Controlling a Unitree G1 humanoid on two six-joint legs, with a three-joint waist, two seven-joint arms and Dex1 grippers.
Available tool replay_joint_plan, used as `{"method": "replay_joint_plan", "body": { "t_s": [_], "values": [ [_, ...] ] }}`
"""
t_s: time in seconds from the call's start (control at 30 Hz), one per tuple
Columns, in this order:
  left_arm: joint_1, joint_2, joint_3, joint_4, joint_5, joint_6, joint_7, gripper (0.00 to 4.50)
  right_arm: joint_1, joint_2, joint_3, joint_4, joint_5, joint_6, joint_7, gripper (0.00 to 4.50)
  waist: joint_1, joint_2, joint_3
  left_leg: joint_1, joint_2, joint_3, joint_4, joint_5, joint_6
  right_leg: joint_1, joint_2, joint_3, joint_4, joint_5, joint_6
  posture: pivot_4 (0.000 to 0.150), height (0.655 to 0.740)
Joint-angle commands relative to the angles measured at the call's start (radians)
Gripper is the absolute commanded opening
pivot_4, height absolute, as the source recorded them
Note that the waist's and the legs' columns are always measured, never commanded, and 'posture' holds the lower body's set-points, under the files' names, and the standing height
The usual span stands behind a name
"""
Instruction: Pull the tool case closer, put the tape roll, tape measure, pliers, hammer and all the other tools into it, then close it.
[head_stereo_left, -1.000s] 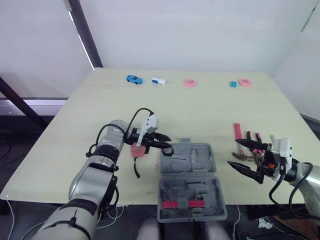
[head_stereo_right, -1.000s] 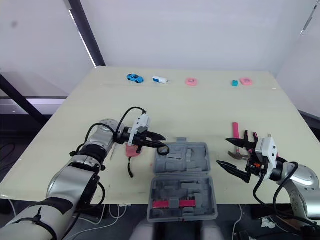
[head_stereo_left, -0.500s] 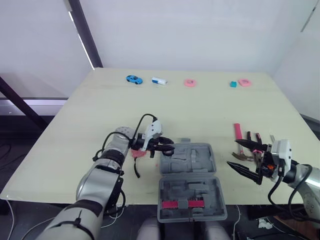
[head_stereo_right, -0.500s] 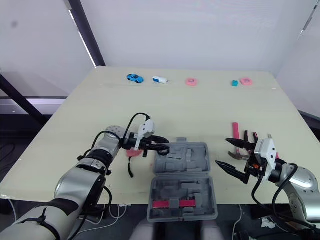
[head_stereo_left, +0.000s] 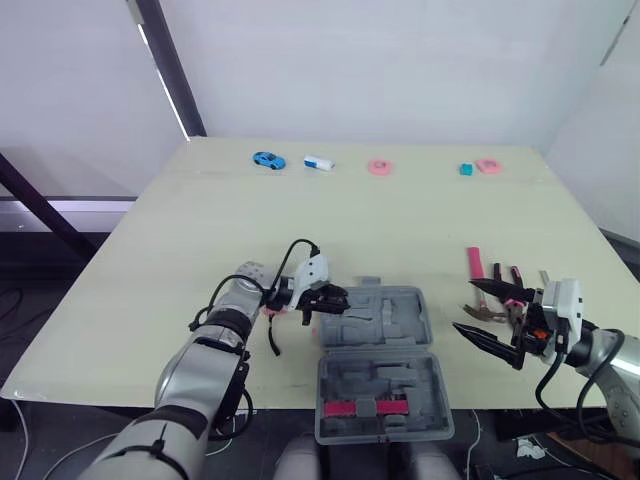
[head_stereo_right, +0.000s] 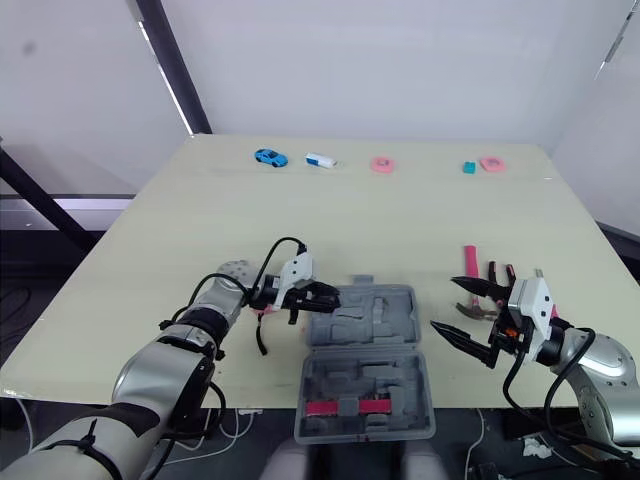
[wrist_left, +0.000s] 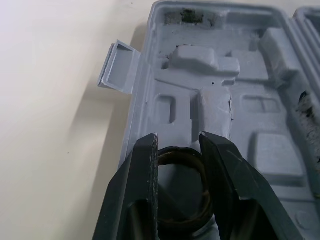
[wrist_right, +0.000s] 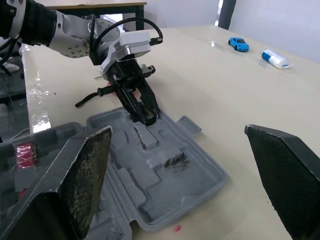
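Pinches tape roll (wrist_left: 180, 151) in left gripper (head_stereo_left: 328, 298) over the open tool case (head_stereo_left: 400, 320), apparently for dropping in, holding right gripper (wrist_right: 177, 134) agape near the hammer (head_stereo_left: 474, 263).

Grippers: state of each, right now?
Left gripper: closed on the tape roll, over the tool case.
Right gripper: open, holding nothing.

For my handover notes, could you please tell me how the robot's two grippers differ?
The left gripper is closed on the tape roll, while the right gripper is wide open and empty. The left gripper sits over the tool case; the right gripper is beside it, near the hammer. Both have black fingers.
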Motion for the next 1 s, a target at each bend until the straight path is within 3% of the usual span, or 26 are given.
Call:
{"method": "replay_joint_plan", "body": {
  "t_s": [0.03,0.23,0.47,0.73,0.97,1.0],
  "values": [
    [0.019,0.001,0.013,0.014,0.003,0.002,0.004,1.42,-0.003,-0.009,-0.017,-0.025,0.01,-0.011,0.001,4.5,0.0,0.0,0.0,0.0,0.0,0.0,0.0,0.0,0.0,0.0,0.0,0.0,0.0,0.0,0.0,0.15,0.7395],
    [-0.018,-0.008,0.118,-0.042,-0.115,0.032,-0.061,1.42,-0.018,0.003,-0.014,0.001,0.012,-0.019,0.007,4.5,0.0,0.0,0.0,-0.001,0.0,0.0,0.0,0.0,0.0,0.0,0.0,0.0,0.0,0.0,0.0,0.15,0.7395],
    [-0.004,0.042,0.239,-0.254,-0.279,0.177,-0.124,1.42,-0.013,0.009,-0.035,0.033,0.011,-0.022,-0.005,4.5,0.0,0.0,0.0,-0.001,0.0,-0.001,0.0,0.0,0.0,0.0,0.0,-0.001,0.0,0.0,0.0,0.15,0.7395],
    [0.312,0.228,0.359,-0.714,-0.414,0.41,-0.045,1.42,0.019,0.009,-0.151,0.162,0.016,-0.065,-0.037,4.5,-0.025,0.001,0.0,0.0,0.001,-0.001,-0.001,0.0,0.0,0.0,0.0,-0.001,0.0,0.0,0.0,0.15,0.7395],
    [0.554,0.296,0.449,-0.93,-0.466,0.49,0.077,1.42,0.053,0.001,-0.232,0.223,0.044,-0.069,-0.034,4.5,-0.017,0.001,0.0,0.001,0.001,0.001,-0.001,0.0,0.0,0.0,-0.003,-0.001,0.0,-0.002,-0.004,0.15,0.7395],
    [0.605,0.301,0.475,-0.964,-0.475,0.498,0.101,1.63,0.069,-0.003,-0.247,0.242,0.037,-0.08,-0.031,4.5,-0.016,0.001,0.0,0.001,0.001,0.001,-0.001,0.0,0.0,0.0,-0.003,-0.001,-0.001,-0.002,-0.004,0.15,0.7395]
  ]
}}
